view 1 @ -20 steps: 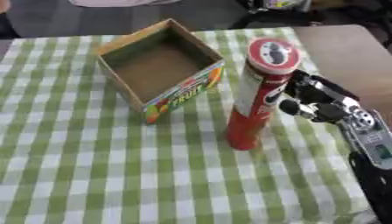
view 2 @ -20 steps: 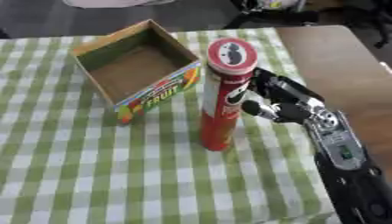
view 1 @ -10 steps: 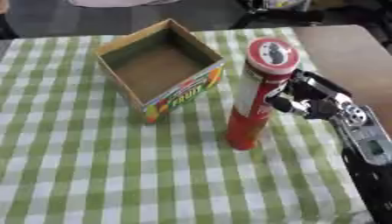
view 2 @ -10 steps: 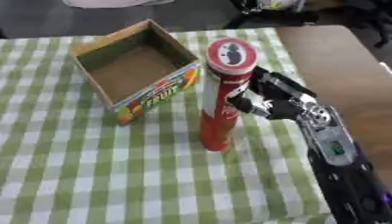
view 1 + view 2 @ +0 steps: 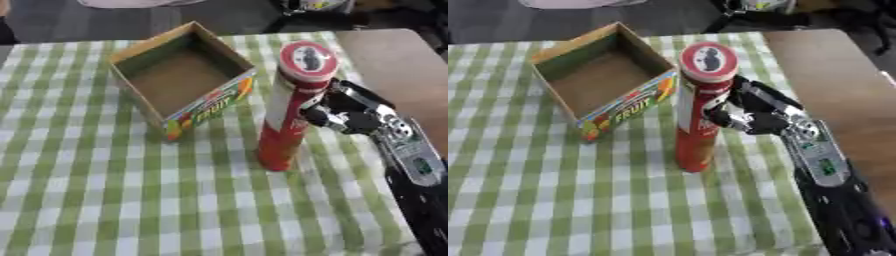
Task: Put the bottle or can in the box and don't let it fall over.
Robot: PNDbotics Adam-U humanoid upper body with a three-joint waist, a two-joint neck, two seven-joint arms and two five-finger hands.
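A tall red can (image 5: 288, 118) with a white-rimmed red lid stands upright on the green checked cloth, just right of the box. The open cardboard box (image 5: 182, 80), empty inside with a colourful "FRUIT" print on its near wall, sits to the can's upper left. My right hand (image 5: 348, 112) comes in from the lower right and presses against the can's right side at mid-height, its fingers open against the can. The left hand shows in neither view.
The green and white checked cloth (image 5: 105, 190) covers most of the table. Bare brown tabletop (image 5: 394, 60) lies at the right. Dark clutter shows beyond the far edge.
My right hand has moved left and closed in on the can's side. The can still stands upright in the same spot.
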